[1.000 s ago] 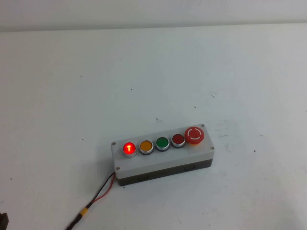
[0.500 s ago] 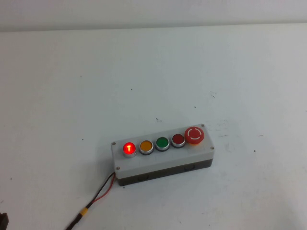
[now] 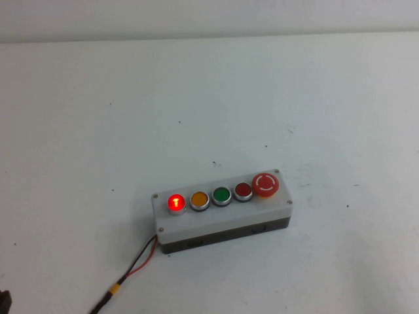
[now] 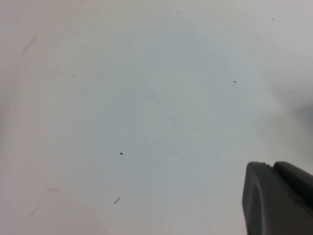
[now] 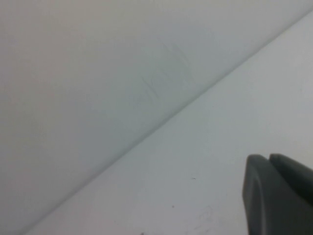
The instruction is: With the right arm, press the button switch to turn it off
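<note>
The button switch (image 3: 222,217) is a pale grey box on a dark base, lying on the white table near the middle front of the high view. Its leftmost red button (image 3: 176,203) glows. Beside it come an orange button (image 3: 200,199), a green button (image 3: 221,195), an unlit red button (image 3: 243,190) and the red mushroom knob (image 3: 266,184). Red-black wires (image 3: 141,258) leave its left end. Neither arm shows in the high view. My right gripper (image 5: 269,157) is shut and empty over bare table near the wall. My left gripper (image 4: 272,165) is shut and empty over bare table.
The table's far edge meets a pale wall (image 3: 209,26) at the back. The wires carry a small orange tag (image 3: 114,288) near the front edge. A dark piece (image 3: 4,299) shows at the front left corner.
</note>
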### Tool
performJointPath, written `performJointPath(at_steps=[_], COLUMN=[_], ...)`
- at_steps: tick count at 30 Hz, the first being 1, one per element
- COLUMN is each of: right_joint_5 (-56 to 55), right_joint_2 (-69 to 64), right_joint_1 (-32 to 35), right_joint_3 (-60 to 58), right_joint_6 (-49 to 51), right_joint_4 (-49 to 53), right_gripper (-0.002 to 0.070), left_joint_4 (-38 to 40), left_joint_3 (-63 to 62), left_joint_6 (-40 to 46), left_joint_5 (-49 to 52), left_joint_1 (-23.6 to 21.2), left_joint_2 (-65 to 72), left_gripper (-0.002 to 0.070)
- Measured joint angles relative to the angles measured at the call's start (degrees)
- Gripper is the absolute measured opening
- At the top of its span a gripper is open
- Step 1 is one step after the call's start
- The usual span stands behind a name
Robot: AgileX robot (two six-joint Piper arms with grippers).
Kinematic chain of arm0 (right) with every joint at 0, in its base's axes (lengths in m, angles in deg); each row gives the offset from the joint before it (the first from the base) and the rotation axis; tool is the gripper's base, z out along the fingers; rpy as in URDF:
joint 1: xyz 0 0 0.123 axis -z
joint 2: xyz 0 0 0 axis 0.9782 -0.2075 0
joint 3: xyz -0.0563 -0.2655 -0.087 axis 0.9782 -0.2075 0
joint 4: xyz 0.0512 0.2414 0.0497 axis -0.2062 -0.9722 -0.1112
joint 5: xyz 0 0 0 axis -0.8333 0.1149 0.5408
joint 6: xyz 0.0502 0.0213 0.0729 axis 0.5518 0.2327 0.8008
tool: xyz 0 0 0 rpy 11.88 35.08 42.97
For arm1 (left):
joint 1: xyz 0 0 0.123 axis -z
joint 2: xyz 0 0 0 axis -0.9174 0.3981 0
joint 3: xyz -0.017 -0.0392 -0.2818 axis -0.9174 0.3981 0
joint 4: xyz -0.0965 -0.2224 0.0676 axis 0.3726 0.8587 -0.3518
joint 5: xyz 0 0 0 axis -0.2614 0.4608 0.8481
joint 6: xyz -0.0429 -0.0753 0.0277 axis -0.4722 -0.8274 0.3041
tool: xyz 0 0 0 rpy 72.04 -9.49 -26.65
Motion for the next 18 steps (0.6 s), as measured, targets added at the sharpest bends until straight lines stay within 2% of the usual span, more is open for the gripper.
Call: performJointPath(at_steps=[5, 9, 12, 18], right_joint_5=[0.70, 9.04, 18.01, 40.98], right_joint_2=[0.00, -0.61, -6.07, -27.99], right_joint_1=[0.00, 0.00, 0.00, 0.00], right_joint_3=[0.00, 2.54, 9.56, 28.12], right_joint_6=[-0.54, -0.54, -0.54, -0.54], right_joint_4=[-5.17, -5.76, -2.08, 11.00], right_gripper=[-0.0017, -0.0016, -0.0016, -0.0016], left_joint_4=[0.00, 0.00, 0.00, 0.00], left_joint_3=[0.00, 0.00, 0.00, 0.00], left_joint_6=[0.00, 0.00, 0.00, 0.00], left_joint_5=[0.00, 0.00, 0.00, 0.00], left_joint_1=[0.00, 0.00, 0.00, 0.00], left_joint_2=[0.00, 0.00, 0.00, 0.00], left_gripper=[-0.0002, -0.0002, -0.0002, -0.0002])
